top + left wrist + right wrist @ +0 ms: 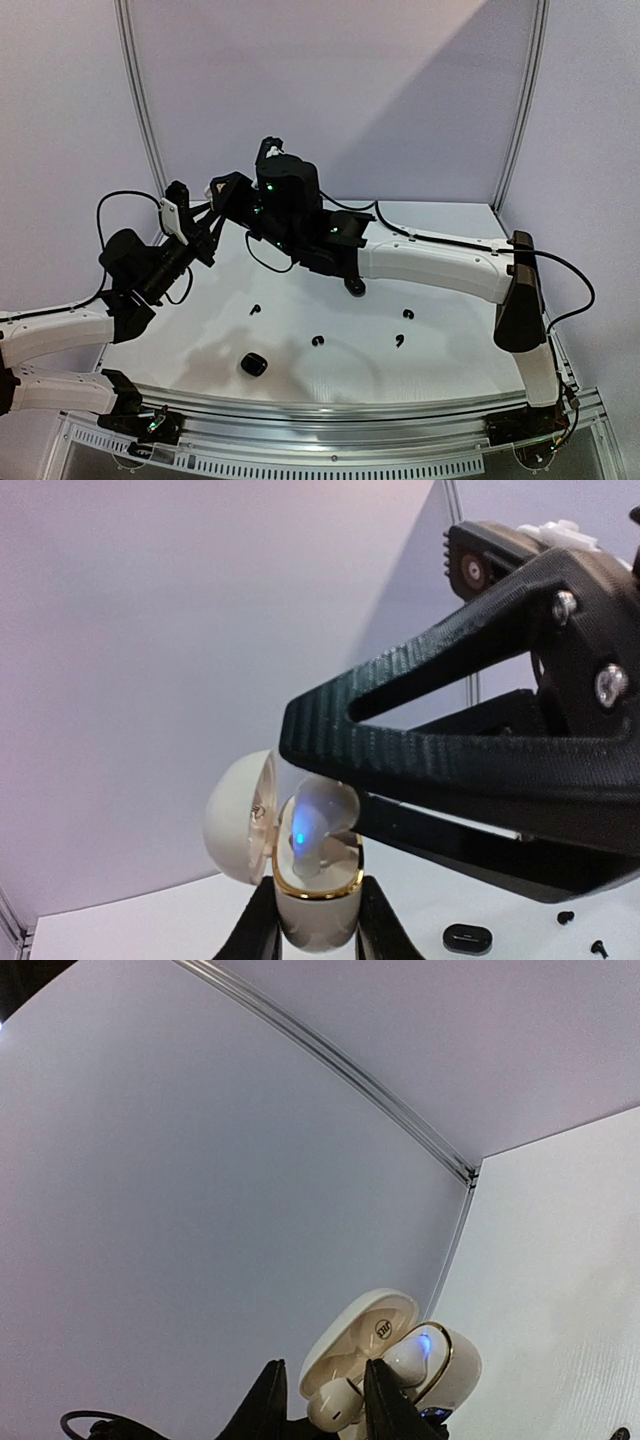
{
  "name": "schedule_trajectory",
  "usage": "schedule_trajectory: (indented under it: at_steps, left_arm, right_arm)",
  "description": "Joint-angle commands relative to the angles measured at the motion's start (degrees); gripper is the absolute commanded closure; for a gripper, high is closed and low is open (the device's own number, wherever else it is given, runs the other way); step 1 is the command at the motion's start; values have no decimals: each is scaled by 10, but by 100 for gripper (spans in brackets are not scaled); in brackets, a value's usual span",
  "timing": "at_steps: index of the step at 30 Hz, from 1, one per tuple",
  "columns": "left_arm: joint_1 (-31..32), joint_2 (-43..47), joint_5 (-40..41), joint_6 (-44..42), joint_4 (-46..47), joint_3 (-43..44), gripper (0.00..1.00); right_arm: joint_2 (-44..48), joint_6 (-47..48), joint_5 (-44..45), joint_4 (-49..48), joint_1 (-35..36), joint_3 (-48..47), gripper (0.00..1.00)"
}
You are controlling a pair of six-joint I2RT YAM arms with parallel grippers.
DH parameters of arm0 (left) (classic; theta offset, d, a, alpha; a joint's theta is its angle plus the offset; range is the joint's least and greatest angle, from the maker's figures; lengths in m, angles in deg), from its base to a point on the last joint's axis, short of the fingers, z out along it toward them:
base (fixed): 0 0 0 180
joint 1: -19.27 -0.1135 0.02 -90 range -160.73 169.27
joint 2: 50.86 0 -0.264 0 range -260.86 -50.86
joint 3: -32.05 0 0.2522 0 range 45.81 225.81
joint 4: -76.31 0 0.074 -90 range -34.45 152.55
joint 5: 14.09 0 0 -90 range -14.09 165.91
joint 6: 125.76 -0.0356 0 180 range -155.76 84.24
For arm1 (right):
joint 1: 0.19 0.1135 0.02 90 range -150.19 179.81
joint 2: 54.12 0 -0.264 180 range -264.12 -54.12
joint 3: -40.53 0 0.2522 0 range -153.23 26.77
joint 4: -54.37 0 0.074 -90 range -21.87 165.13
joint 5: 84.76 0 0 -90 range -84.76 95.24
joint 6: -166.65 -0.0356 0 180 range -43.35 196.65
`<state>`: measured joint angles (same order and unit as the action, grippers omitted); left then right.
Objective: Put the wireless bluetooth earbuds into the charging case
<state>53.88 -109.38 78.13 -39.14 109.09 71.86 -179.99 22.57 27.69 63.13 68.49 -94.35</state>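
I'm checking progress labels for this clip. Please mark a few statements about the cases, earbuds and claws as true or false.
1. The white case has its lid open. True.
2. The left claw grips the white case. True.
3. The white case stands on the table. False: it is held up off the table.
4. No earbuds lie on the table. False: four black earbuds lie loose there.
5. The black case lies on the table near its front edge. True.
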Motion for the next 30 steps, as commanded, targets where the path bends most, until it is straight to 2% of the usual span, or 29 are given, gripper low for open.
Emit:
schedule_trajectory:
  at_steps: [1,13,16,21,25,30]
  left_arm:
    - [8,16,-2,9,40,19,100]
    - [8,22,-6,20,21,19,100]
    - [7,28,-5,26,-1,15,100]
    - [6,40,-10,21,-61,12,100]
    - [4,46,-64,-32,-71,2,100]
    - [2,66,-189,-184,-88,-22,100]
  right_arm:
    - [-15,14,44,49,-6,-1,73]
    - [-8,35,48,55,-5,-1,72]
    - [5,76,30,20,-5,0,71]
    - [51,166,2,14,-5,17,69]
    - [110,213,-4,39,-6,47,67]
    - [151,246,-39,162,-18,44,61]
